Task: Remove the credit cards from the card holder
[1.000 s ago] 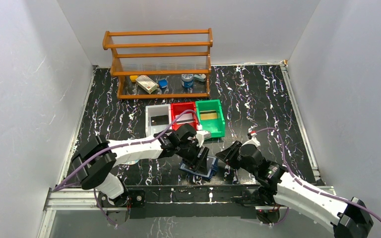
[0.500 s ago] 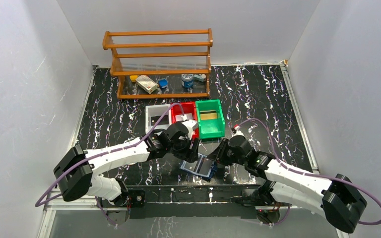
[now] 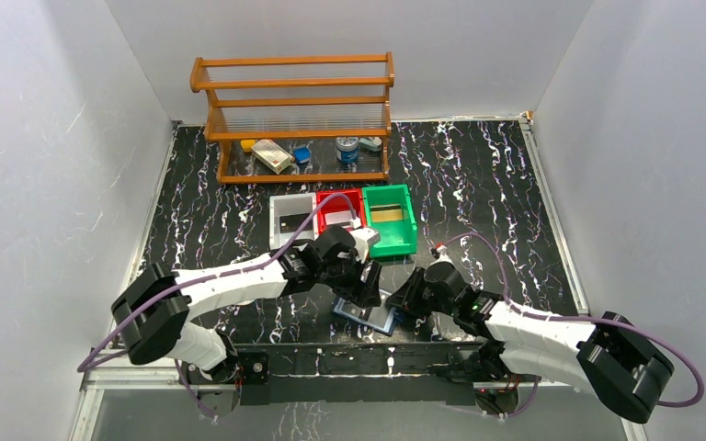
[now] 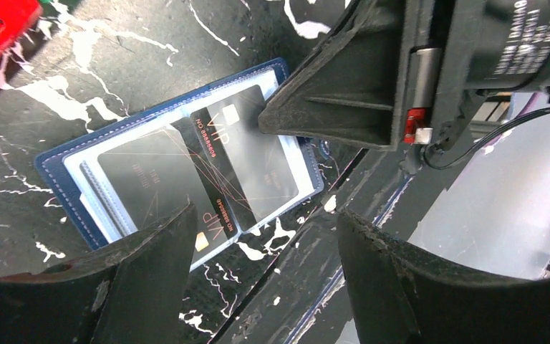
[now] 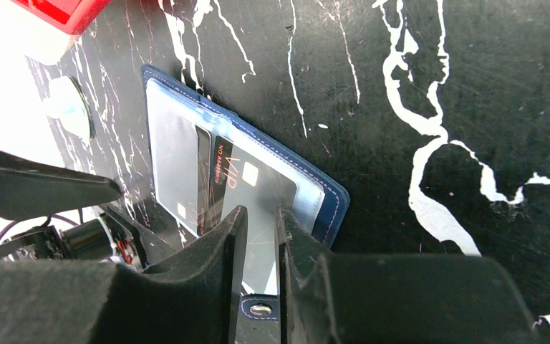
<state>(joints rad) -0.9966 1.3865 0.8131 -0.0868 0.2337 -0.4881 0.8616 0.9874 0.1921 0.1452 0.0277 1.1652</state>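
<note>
The card holder [image 3: 368, 314] lies open on the table by the front edge, navy with clear sleeves [image 4: 143, 168]. Black VIP credit cards [image 4: 211, 161] sit inside the sleeves, also seen in the right wrist view [image 5: 223, 179]. My left gripper [image 4: 265, 215] hangs open and wide just above the holder's near edge [image 3: 366, 280], holding nothing. My right gripper [image 5: 261, 215] comes in from the right [image 3: 397, 301]. Its jaws stand a narrow slit apart, tips down on the holder's right-hand sleeve [image 5: 286, 193], with nothing visibly clasped. Its fingers [image 4: 315, 100] show in the left wrist view, touching the sleeve.
Grey [image 3: 291, 220], red [image 3: 338, 209] and green [image 3: 389, 219] bins stand just behind the two grippers. A wooden rack [image 3: 296, 115] with small items is at the back. The table's front rail [image 3: 358, 354] runs right beside the holder.
The right gripper has moved left onto the holder and narrowed its jaws. The left gripper has opened wider and shifted slightly above the holder.
</note>
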